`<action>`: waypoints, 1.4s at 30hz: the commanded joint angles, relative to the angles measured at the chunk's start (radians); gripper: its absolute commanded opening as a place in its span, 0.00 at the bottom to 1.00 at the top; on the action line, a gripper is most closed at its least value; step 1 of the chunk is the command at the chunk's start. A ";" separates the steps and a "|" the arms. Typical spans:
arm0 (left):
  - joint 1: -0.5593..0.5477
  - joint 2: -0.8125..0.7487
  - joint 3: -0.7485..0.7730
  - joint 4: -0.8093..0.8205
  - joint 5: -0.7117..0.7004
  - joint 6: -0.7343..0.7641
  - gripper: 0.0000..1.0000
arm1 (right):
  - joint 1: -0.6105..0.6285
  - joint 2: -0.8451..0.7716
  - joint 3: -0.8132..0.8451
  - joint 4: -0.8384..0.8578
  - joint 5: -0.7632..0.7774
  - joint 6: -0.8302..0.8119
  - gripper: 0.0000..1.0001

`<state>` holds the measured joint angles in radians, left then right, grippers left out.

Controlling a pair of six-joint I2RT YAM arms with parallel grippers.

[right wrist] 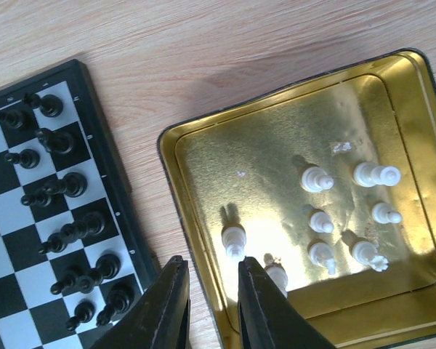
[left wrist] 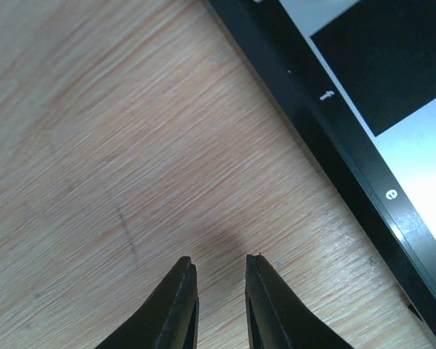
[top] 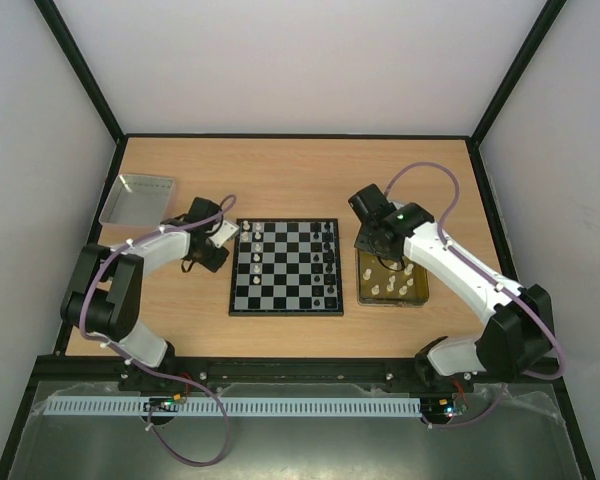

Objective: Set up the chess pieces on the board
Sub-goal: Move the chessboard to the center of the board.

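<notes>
- The board (top: pixel 286 267) lies flat at the middle of the table (top: pixel 280 180), its edges square to the table's.
- Black chess pieces (top: pixel 329 262) fill two files along the board's right edge in the top view. White chess pieces (top: pixel 250 262) stand along its left side with gaps among them. The middle squares are bare.
- More white pieces (right wrist: pixel 316 178) lie and stand loose in the yellow tray (top: pixel 416 296), just right of the board. Only a narrow strip of wood separates tray and board.
- The right gripper (right wrist: pixel 211 269) hangs over that strip at the tray's far-left corner. Its fingers stand slightly apart, pinching nothing, and one white piece stands just past the right finger.
- The left gripper (left wrist: pixel 219 265) hovers over bare wood just left of the board. Its fingers show a narrow gap with nothing between them.
- In the left wrist view the board's black border runs diagonally to the lower right, with the file letters "f" and "e" readable on it.
- A grey tray (top: pixel 137 198) sits at the table's upper left, well apart from the board, with open wood beyond the board's far edge.
</notes>
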<state>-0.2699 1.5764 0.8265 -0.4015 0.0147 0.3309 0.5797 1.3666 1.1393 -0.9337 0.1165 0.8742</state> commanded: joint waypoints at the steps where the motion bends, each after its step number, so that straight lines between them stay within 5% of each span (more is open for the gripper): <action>1: -0.014 0.034 0.004 0.005 0.021 -0.006 0.22 | -0.024 -0.035 -0.025 -0.022 0.041 -0.006 0.18; 42: -0.171 0.112 0.058 0.029 0.037 -0.051 0.19 | -0.246 -0.125 -0.364 0.122 -0.116 -0.003 0.22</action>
<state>-0.4274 1.6581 0.8715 -0.3676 0.0513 0.2836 0.3672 1.2263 0.7910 -0.8474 0.0051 0.9062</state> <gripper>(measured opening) 0.178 0.215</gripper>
